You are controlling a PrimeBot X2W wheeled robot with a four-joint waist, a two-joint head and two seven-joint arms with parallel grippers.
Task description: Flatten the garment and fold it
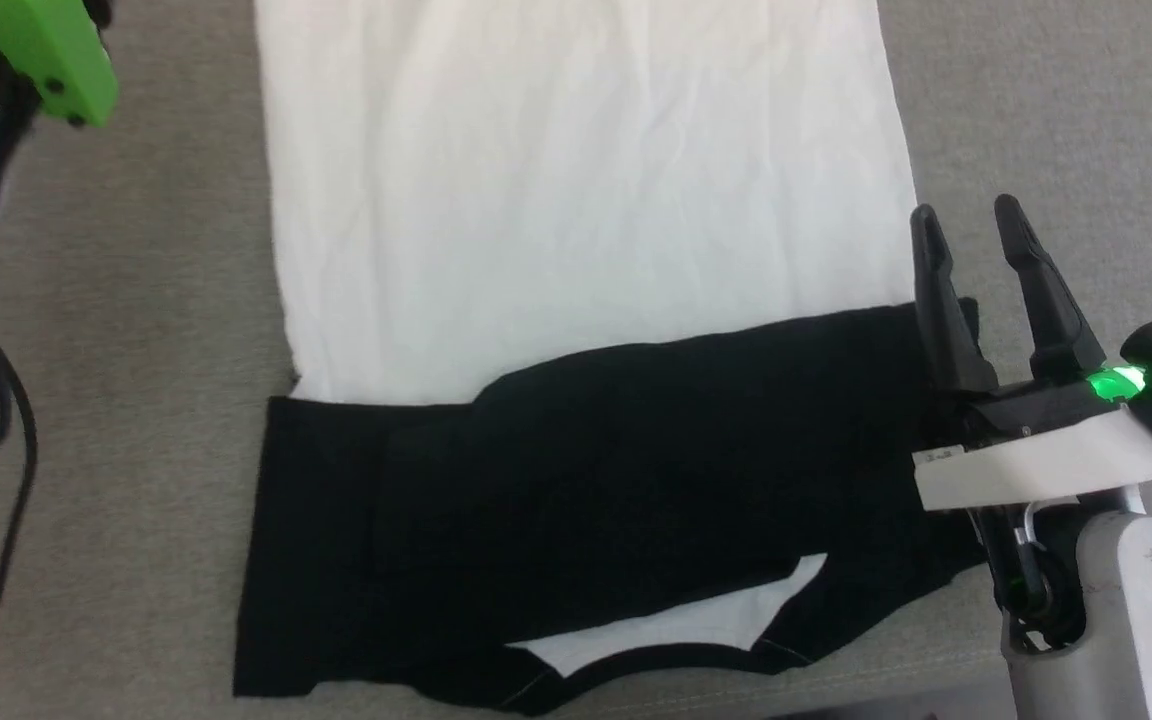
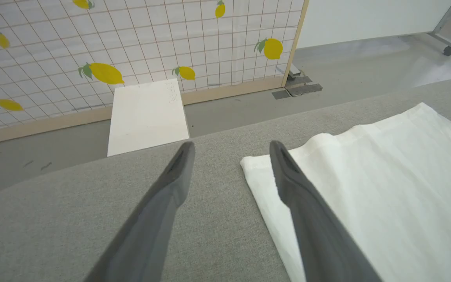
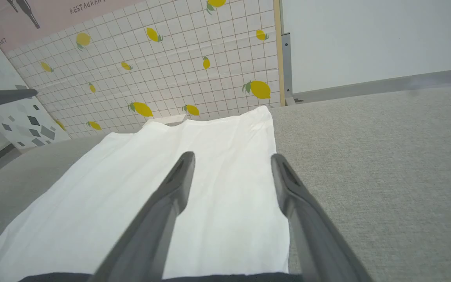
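Grey upholstery spreads wide beyond both side edges of the garment.

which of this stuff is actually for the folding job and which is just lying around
For the job: soft white T-shirt with black shoulders and sleeves; open left gripper; open right gripper.
Just lying about: flat white box; lemon-print grid panel behind it.

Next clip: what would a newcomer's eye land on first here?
The T-shirt dominates the head view: white body spread flat on the grey fabric surface, black shoulders and sleeves at the near end. The right gripper, open, with a green light glowing behind its fingers, is at the shirt's right edge. Beyond the surface, both wrist views show a lemon-print tiled panel.
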